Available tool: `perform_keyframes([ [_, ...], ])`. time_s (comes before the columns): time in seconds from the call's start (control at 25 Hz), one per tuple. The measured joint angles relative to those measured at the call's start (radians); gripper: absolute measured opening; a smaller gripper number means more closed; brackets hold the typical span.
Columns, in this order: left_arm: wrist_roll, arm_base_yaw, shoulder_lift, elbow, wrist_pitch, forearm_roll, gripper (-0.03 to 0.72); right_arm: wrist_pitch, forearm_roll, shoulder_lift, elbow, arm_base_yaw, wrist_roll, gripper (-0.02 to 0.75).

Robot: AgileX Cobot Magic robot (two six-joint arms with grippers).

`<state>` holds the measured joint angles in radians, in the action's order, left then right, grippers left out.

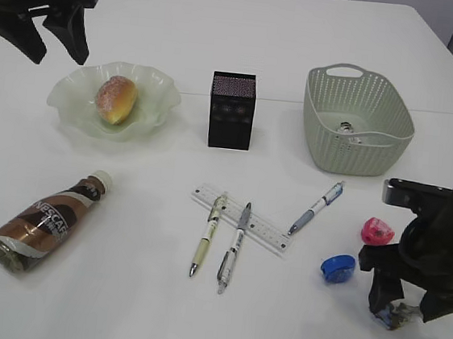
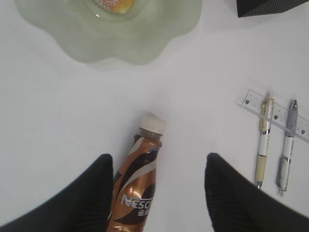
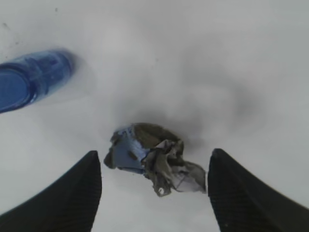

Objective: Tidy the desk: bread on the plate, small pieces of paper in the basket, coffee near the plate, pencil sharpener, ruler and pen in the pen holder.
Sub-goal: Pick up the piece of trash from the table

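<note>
- Right gripper (image 3: 154, 193), black jaws wide apart, sits low over the white table (image 1: 139, 306) with a crumpled blue-grey scrap of paper (image 3: 152, 157) lying between its fingers, not pinched
- Left gripper (image 2: 157, 193), jaws also spread and holding nothing, hangs above the brown coffee bottle with white cap (image 2: 137, 188), which lies on its side
- Sugared bread roll (image 1: 115, 99) rests in the pale green wavy glass plate (image 1: 72, 97)
- Clear ruler (image 1: 265, 229) lies under two pens (image 1: 220, 242); a third pen (image 1: 316, 208) lies just beside
- Blue sharpener (image 1: 338, 267) and pink crumpled paper sit near the right gripper
- Black square pen holder (image 1: 232, 111) stands between plate and green basket (image 1: 328, 131)
</note>
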<state>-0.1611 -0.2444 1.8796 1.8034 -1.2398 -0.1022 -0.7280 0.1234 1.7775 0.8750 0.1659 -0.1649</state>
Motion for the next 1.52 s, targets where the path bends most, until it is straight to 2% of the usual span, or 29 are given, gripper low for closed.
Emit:
perform_keyframes([
  [0.8,0.0,0.0,0.0,0.0,0.0,0.0,0.433,-0.046,0.018,0.004,0.0,0.0,0.019,0.536],
  [0.88,0.0,0.0,0.0,0.0,0.0,0.0,0.433,-0.046,0.018,0.004,0.0,0.0,0.019,0.517],
  [1.08,0.0,0.0,0.0,0.0,0.0,0.0,0.433,-0.029,0.018,0.004,0.0,0.0,0.019,0.401],
  [1.16,0.0,0.0,0.0,0.0,0.0,0.0,0.433,-0.023,0.018,0.004,0.0,0.0,0.019,0.378],
  [1.52,0.0,0.0,0.0,0.0,0.0,-0.002,0.433,-0.005,0.018,0.047,0.0,0.0,0.019,0.362],
])
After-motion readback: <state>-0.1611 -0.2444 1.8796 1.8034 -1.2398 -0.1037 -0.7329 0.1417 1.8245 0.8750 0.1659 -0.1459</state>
